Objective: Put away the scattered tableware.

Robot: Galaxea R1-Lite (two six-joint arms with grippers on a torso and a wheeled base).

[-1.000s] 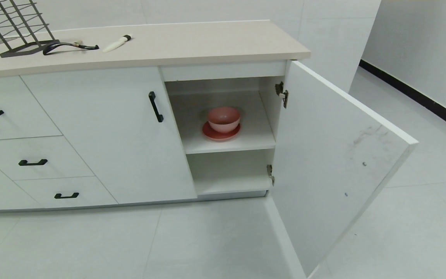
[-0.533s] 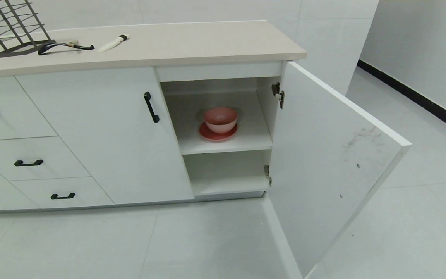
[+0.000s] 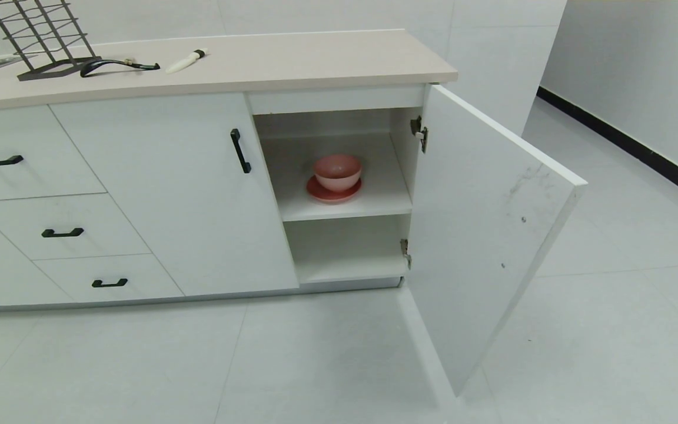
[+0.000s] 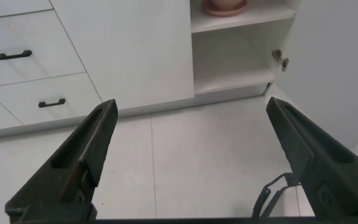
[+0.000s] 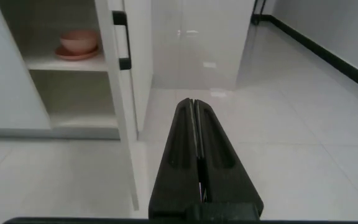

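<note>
**Item 1.** Pale pink round bowl (image 3: 338, 172): stowed. It sits upright on a red flat plate (image 3: 333, 193). The pair rests on the upper shelf (image 3: 374, 203) of the white cabinet (image 3: 156, 194), close to the centre of my head view.

**Item 2.** White cabinet door (image 3: 480, 235): swung wide open, at 3 o'clock of the bowl. The lower shelf (image 3: 345, 268), at 6 o'clock of the bowl, holds nothing I can make out.

**Item 3.** Beige bench (image 3: 315, 59), at 12 o'clock of the shelf. Toward 10 o'clock it carries:
- a white utensil with a dark band (image 3: 186, 60);
- a black curved-handled utensil (image 3: 116, 65) just beside it;
- a black wire rack (image 3: 45, 35), whose base the black utensil meets or nearly meets; I cannot tell which.

**Item 4.** My left gripper (image 4: 189, 109): fingers spread wide with nothing between them, low over the grey tiled floor (image 3: 315, 353), facing the cabinet.

**Item 5.** My right gripper (image 5: 194, 109): fingers pressed together and carrying nothing, low over the floor beside the open door.

**Status (my judgement).** The bowl and plate are put away. The two utensils on the bench look like the remainder, if they count as tableware. The door is not yet shut.
</note>
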